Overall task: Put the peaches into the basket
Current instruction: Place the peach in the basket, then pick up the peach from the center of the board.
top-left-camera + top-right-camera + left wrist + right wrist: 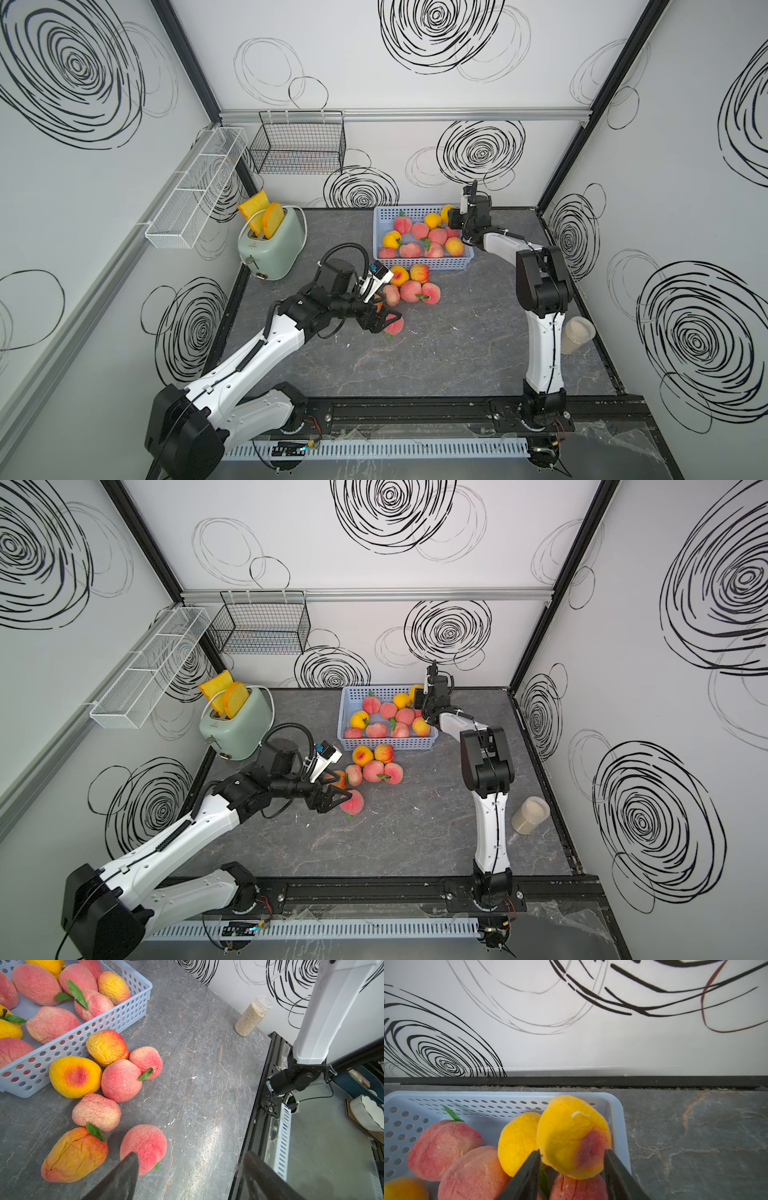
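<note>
Several peaches [419,230] sit inside the blue basket [449,263], more beside it.

White panel walls [374,83] with black scribbled spirals — dark grey veined tabletop [436,353], possibly stone; black wire rack [299,145], white mesh shelf [195,191] — wall-hung.

No legible text, label, brand or number found in any view. Faint small mark low on the front of the toaster [276,249], too small to read. Swirls [481,151] on the walls: drawn lines only, not lettering.
</note>
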`<state>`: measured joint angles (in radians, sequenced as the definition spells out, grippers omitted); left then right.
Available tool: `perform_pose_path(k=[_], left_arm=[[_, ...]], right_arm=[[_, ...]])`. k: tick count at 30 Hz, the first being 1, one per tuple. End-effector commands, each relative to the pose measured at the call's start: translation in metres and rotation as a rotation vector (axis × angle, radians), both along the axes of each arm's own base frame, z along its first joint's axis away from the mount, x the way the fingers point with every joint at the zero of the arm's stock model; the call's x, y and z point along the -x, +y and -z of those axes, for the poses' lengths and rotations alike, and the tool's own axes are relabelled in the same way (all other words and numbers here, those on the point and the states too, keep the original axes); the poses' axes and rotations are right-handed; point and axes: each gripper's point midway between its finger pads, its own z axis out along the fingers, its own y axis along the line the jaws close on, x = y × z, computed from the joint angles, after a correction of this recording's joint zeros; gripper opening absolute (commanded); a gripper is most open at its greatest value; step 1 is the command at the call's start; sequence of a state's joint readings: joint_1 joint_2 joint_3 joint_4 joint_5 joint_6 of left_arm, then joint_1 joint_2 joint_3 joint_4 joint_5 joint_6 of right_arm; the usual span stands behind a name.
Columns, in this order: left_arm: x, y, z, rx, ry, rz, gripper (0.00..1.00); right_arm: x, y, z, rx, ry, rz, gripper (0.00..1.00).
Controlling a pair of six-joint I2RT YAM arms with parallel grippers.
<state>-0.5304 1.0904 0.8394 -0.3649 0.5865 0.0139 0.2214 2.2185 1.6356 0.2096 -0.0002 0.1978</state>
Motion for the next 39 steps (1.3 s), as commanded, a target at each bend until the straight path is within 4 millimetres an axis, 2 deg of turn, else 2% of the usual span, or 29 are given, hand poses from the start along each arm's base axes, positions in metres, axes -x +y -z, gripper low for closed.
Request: perform_pose_path(k=[1, 5, 8, 13, 18, 24, 27, 30, 33, 39], left_arm=[[-0.004, -0.004, -0.008, 0.021, -0.03, 0.006, 0.83], [-0.007, -0.002, -0.005, 0.01, -0.021, -0.02, 0.84], [-0.012, 0.001, 0.0, -0.009, -0.01, -0.062, 0.84], [-0.021, 0.01, 0.015, -0.074, 0.015, -0.162, 0.84], [-0.016, 0.011, 0.04, -0.154, 0.062, -0.21, 0.85], [-0.007, -0.002, 0.066, -0.214, 0.082, -0.233, 0.88], [-0.004, -0.011, 0.077, -0.22, 0.092, -0.236, 0.88], [-0.003, -0.017, 0.087, -0.238, 0.095, -0.246, 0.88], [-0.008, -0.016, 0.097, -0.269, 0.089, -0.278, 0.88], [-0.015, -0.011, 0.113, -0.33, 0.084, -0.306, 0.88]], right_arm=[[0.007, 0.006, -0.031, -0.012, -0.036, -0.021, 0.53], [0.021, 0.007, -0.061, -0.022, -0.072, -0.033, 0.54], [0.043, 0.011, -0.079, -0.04, -0.106, -0.054, 0.55], [0.098, 0.013, -0.099, -0.076, -0.139, -0.087, 0.57], [0.167, 0.019, -0.101, -0.081, -0.161, -0.165, 0.58], [0.269, 0.046, -0.081, -0.064, -0.177, -0.355, 0.67], [0.314, 0.054, -0.068, -0.074, -0.192, -0.44, 0.66], [0.35, 0.057, -0.057, -0.124, -0.216, -0.512, 0.67], [0.379, 0.062, -0.042, -0.142, -0.232, -0.579, 0.67], [0.417, 0.073, -0.007, -0.152, -0.185, -0.672, 0.67]])
